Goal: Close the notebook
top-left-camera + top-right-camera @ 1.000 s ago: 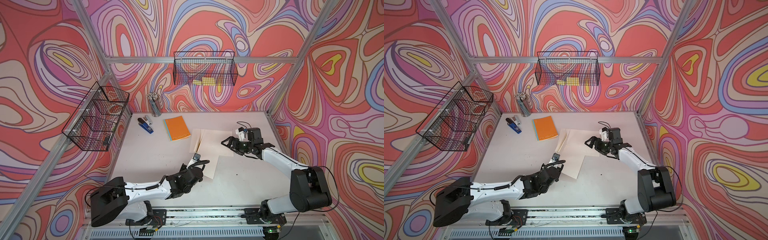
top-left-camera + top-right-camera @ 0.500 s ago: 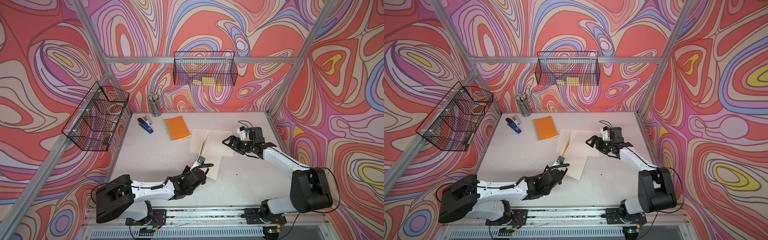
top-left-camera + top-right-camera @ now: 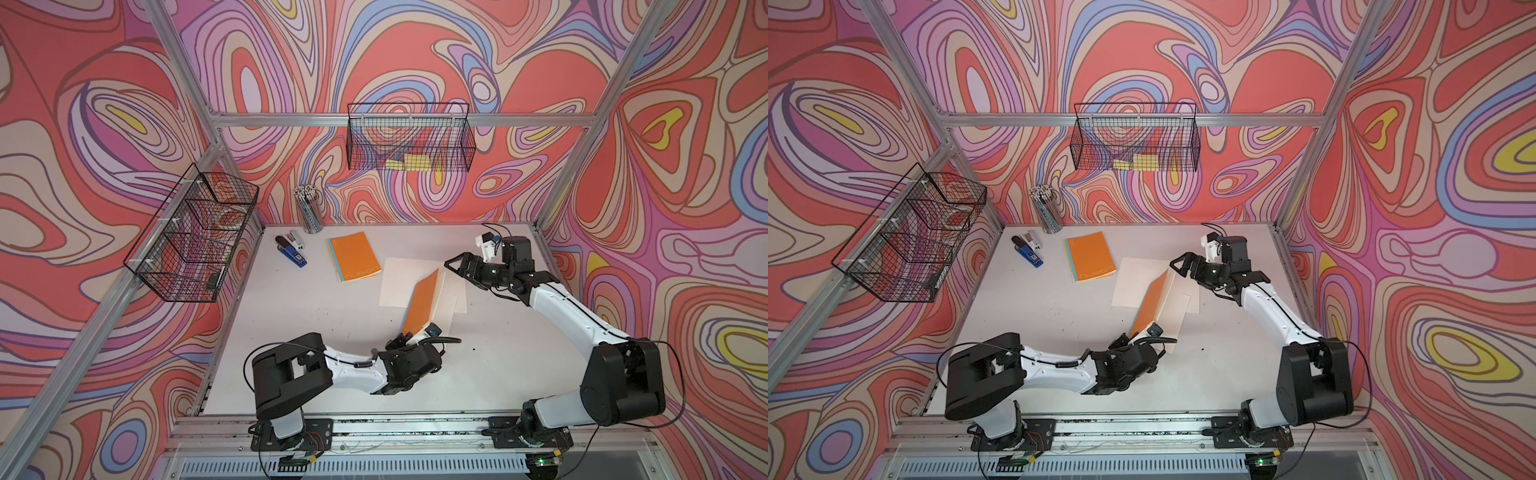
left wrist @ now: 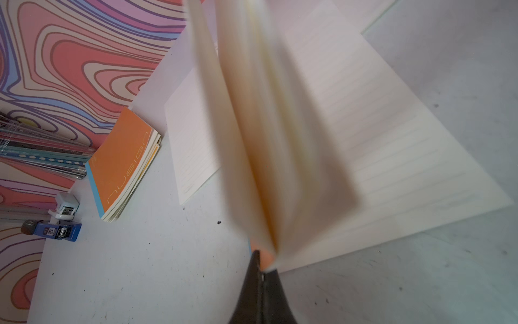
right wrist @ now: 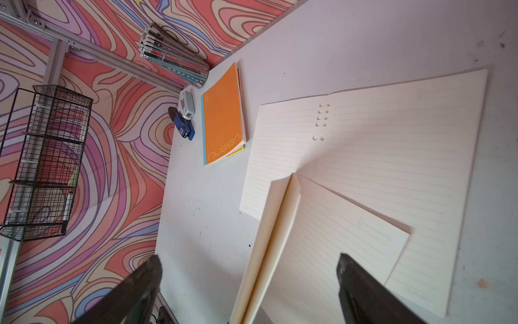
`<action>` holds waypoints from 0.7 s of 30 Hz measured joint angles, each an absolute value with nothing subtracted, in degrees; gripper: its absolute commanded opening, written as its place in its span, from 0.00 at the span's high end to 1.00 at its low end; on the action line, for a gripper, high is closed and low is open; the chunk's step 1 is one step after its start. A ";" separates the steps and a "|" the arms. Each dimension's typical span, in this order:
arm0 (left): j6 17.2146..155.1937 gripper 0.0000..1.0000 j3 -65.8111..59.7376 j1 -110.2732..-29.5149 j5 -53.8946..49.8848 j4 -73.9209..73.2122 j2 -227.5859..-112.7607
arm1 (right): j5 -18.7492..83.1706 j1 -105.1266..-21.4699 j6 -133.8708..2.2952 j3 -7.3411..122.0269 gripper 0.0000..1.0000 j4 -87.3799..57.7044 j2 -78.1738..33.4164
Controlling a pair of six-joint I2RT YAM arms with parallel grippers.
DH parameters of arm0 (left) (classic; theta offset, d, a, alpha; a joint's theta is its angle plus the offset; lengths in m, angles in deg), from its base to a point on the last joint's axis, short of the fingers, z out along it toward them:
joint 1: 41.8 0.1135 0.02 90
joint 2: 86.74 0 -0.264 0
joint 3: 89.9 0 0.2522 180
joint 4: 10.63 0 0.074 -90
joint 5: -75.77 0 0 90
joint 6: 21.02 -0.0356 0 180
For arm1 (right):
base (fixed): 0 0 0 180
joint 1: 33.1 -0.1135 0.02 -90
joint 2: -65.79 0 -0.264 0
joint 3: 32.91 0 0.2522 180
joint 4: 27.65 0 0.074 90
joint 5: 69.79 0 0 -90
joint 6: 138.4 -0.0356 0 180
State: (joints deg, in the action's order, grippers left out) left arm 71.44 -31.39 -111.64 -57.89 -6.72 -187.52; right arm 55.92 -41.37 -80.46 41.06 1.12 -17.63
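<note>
Left gripper [image 4: 261, 266] clamped on notebook [image 3: 420, 303] corner, grip plain only in left wrist view; both top views show orange cover raised. Right gripper [image 5: 249, 262] jaws apart.

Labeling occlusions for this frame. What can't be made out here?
- Notebook pages: blurred in the left wrist view; lines unreadable.
- Left gripper fingertips: lost behind its own wrist in both top views.
- Right gripper: finger bases cut off by the right wrist view's edge.
- Yellow items in the rear basket: too small, behind mesh.
</note>
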 measured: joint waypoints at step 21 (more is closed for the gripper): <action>66.24 0.98 -19.78 -113.58 -60.36 3.51 -197.68 | 55.08 -49.00 -91.21 25.89 0.02 -10.88 -18.02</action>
